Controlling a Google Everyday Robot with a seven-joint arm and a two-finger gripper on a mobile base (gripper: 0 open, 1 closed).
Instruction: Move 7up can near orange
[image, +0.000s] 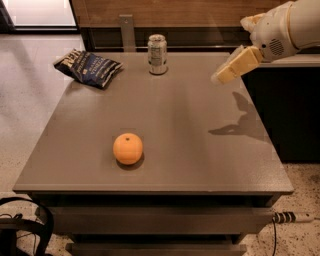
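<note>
The 7up can (157, 54), silvery with a shiny top, stands upright at the far edge of the grey table (190, 130), near its middle. The orange (128, 148) sits on the near left part of the table, well apart from the can. My gripper (235, 66) hangs above the table's far right part, to the right of the can and clear of it. It holds nothing that I can see.
A dark blue chip bag (88, 67) lies at the table's far left corner. A dark counter (290, 100) stands to the right of the table. A black cable (25, 220) lies on the floor at the lower left, a power strip (290, 217) at the lower right.
</note>
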